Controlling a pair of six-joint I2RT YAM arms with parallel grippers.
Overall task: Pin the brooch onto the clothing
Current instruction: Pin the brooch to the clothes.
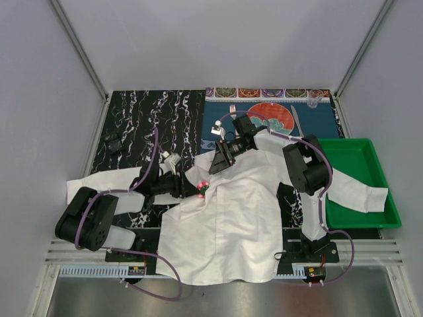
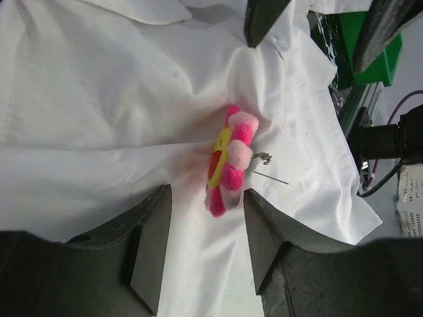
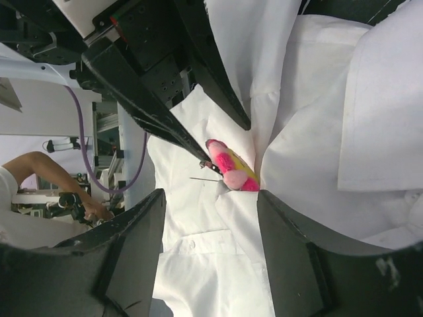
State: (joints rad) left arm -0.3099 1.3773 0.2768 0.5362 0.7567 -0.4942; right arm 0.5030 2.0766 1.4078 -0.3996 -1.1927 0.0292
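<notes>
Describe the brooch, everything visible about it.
The brooch is a small plush-looking flower with pink and hot-pink petals around a yellow centre bearing a red mark. It stands on edge against the white shirt, where the fabric bunches. A thin bare metal pin with a small coil juts from its back. It sits between the open jaws of the left gripper; contact with them is unclear.

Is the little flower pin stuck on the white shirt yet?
Nearly. Done: the small pink-and-yellow flower brooch sits on the big white shirt. In hand: the left gripper is open around it; the right gripper is open nearby. To do: its thin needle pokes out bare, so fastening looks unfinished.
</notes>
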